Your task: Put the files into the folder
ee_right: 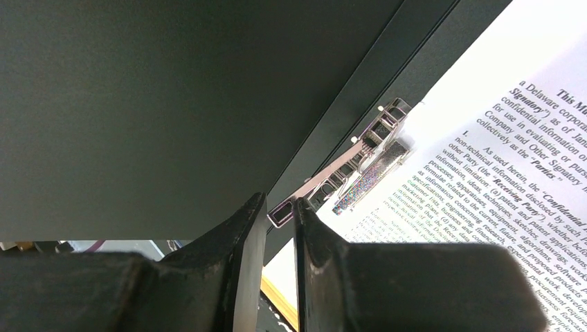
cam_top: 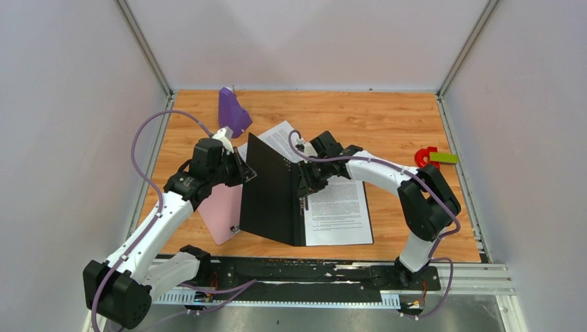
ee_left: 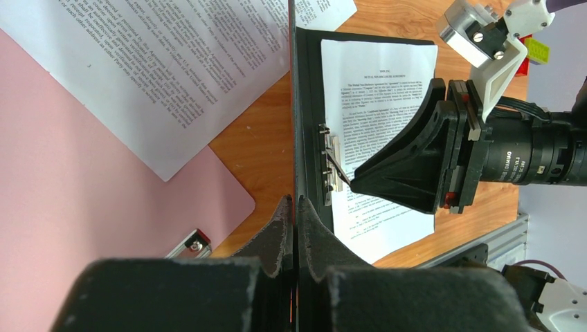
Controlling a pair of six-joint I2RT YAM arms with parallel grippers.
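Black on its inner faces, the folder (cam_top: 270, 194) lies open mid-bench, nearer the near edge, its outer cover out of sight. Its left cover stands upright, and the left end effector (cam_top: 242, 169) is clamped together on that cover's edge; in the left wrist view the fingers (ee_left: 280, 228) pinch the thin board edge-on. The right half lies flat on the bench (cam_top: 387, 121) with one sheet (cam_top: 342, 207) on it, its left margin beside the metal clip (ee_right: 367, 155). The right end effector (cam_top: 304, 183) is slightly open around the clip's lever, whose end sits between the nearly meeting fingers (ee_right: 253, 228). From above the arm hides part of the clip. The second sheet (cam_top: 280, 135) lies outside the folder, towards the far edge, mostly hidden behind the raised cover. The left wrist view shows it partly over the pink clipboard (cam_top: 221, 211), which lies left of the folder. A purple thing (cam_top: 232, 111) stands near the far-left corner. A red piece (cam_top: 423, 158) and a green piece (cam_top: 443, 158) by the right edge are too small to identify.
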